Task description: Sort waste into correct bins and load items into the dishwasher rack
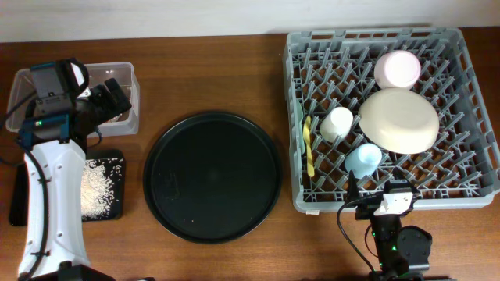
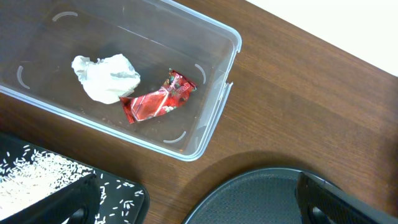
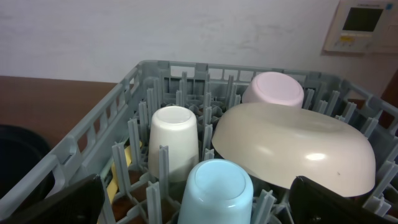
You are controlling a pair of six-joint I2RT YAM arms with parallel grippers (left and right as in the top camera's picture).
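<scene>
The clear box [image 2: 205,134] holds the crumpled white tissue [image 2: 106,76] and the red wrapper [image 2: 158,99]. The shallow black tray [image 2: 127,196] beside it holds loose rice [image 2: 31,171]; the tray also shows in the overhead view [image 1: 117,204]. My left gripper [image 2: 199,211] is open and empty, above the table by the box's near corner. The grey rack [image 1: 312,199] holds the pink bowl [image 1: 397,69], cream bowl [image 1: 400,119], white cup [image 1: 337,123], blue cup [image 1: 363,158] and yellow utensil [image 1: 309,148]. My right gripper [image 3: 199,210] is open and empty at the rack's front edge, just before the blue cup [image 3: 214,186].
The large round black tray [image 1: 211,176] lies between the bins and the rack, and its rim shows in the left wrist view [image 2: 261,196]. My left arm covers part of the clear box [image 1: 129,74] in the overhead view. A wall stands behind the rack.
</scene>
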